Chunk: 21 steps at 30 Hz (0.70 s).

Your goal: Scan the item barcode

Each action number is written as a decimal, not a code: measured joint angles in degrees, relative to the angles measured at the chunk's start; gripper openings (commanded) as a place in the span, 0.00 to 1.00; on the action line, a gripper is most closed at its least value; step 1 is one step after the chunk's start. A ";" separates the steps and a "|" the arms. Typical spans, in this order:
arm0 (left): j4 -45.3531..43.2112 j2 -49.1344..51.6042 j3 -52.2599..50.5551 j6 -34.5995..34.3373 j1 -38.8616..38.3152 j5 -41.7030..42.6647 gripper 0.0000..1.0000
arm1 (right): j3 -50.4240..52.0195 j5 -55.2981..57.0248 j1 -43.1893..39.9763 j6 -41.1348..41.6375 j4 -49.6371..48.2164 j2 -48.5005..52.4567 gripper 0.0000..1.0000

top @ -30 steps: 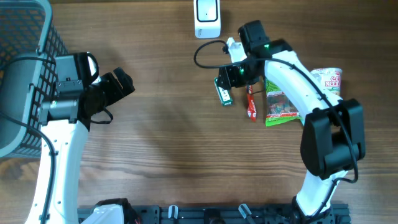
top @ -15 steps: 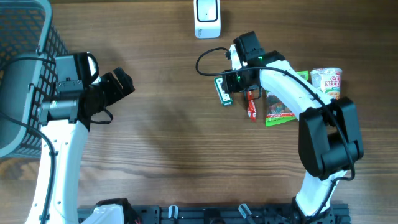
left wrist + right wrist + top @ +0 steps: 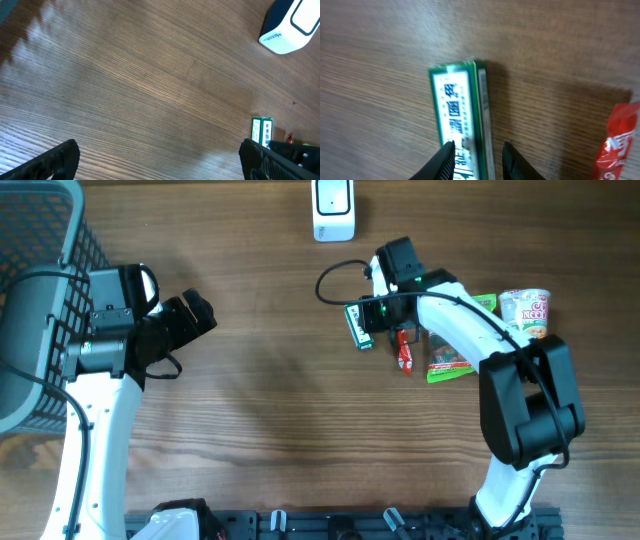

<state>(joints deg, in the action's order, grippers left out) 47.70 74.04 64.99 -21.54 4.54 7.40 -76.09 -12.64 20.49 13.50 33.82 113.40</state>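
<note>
Centre the half-open right gripper (image 3: pixel 478 147) astride the small green-and-white cardboard box (image 3: pixel 457 100), flat on the wooden table (image 3: pixel 280 410) near the white scanner (image 3: pixel 332 210); cannot tell whether pinched yet. Squeeze the long sides squarely. Leave the wide-open, empty left gripper (image 3: pixel 157 152) parked.

Scanner (image 3: pixel 333 210) at top centre. Below, right of centre, a row runs left to right: small box (image 3: pixel 358 328), sachet (image 3: pixel 404 352), snack bag (image 3: pixel 450 360), cup (image 3: pixel 528 308). A basket (image 3: pixel 40 240) occupies the upper left.
</note>
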 measured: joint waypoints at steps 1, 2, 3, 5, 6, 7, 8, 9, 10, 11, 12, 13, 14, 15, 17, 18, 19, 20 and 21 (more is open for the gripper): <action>0.00 0.00 0.00 0.00 0.00 0.00 1.00 | 0.39 0.00 0.00 0.00 -0.22 0.07 0.31; 0.00 0.00 -0.02 0.00 0.00 0.00 1.00 | 0.59 0.00 0.00 -0.02 -0.31 0.11 0.31; 0.00 0.00 -0.02 0.00 0.00 0.00 1.00 | 0.68 0.00 0.00 -0.02 -0.31 0.13 0.29; 0.00 0.00 0.00 0.00 0.00 0.00 1.00 | 0.68 0.00 0.00 0.00 -0.50 0.15 0.28; 0.00 0.00 -0.02 0.00 0.00 0.00 1.00 | 0.68 0.00 0.00 0.02 -0.48 0.15 0.28; 0.00 0.00 0.00 0.00 0.00 0.00 1.00 | 0.68 -0.15 0.00 0.17 -0.48 0.15 0.28; 0.00 0.00 0.00 0.00 0.00 0.00 1.00 | 0.70 -0.26 0.00 0.22 -0.48 0.15 0.27; 0.00 0.00 -0.02 0.00 0.00 0.00 1.00 | 0.68 -0.39 0.00 0.37 -0.50 0.15 0.27; 0.00 0.00 -0.02 0.00 0.00 0.00 1.00 | 0.70 -0.44 0.00 0.44 -0.55 0.15 0.25; 0.00 0.00 -0.02 0.00 0.00 0.00 1.00 | 0.76 -0.46 0.00 0.61 -0.74 0.15 0.24; 0.00 0.00 -0.02 0.00 0.00 0.00 1.00 | 0.76 -0.57 0.00 0.70 -0.76 0.15 0.24; 0.00 0.00 0.00 0.00 0.00 0.00 1.00 | 0.76 -0.70 0.00 0.85 -0.74 0.15 0.24; 0.00 0.00 -0.02 0.00 0.00 0.00 1.00 | 0.76 -0.90 0.00 0.85 -0.72 0.15 0.24; 0.00 0.00 -0.02 0.00 0.00 0.00 1.00 | 0.76 -1.31 0.00 0.87 -0.72 0.15 0.24; 0.00 0.00 0.00 0.00 0.00 0.02 1.00 | 0.76 -2.43 0.00 1.03 -0.72 0.15 0.24; 0.00 0.00 0.00 0.00 0.00 0.00 1.00 | 0.76 -2.78 0.00 1.05 -0.72 0.15 0.25; 0.00 0.00 -0.02 0.00 0.00 0.00 1.00 | 0.76 -3.02 0.00 1.07 -0.70 0.15 0.26; 0.00 0.00 -0.02 -0.02 0.00 0.00 1.00 | 0.76 -3.26 0.00 1.25 -0.70 0.15 0.27; 0.00 0.00 -0.02 0.00 0.00 0.02 1.00 | 0.76 -3.41 0.00 1.29 -0.70 0.15 0.28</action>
<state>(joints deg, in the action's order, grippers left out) 47.70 74.04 64.97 -21.54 4.54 7.42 -75.33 -16.05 20.49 14.79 33.12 113.56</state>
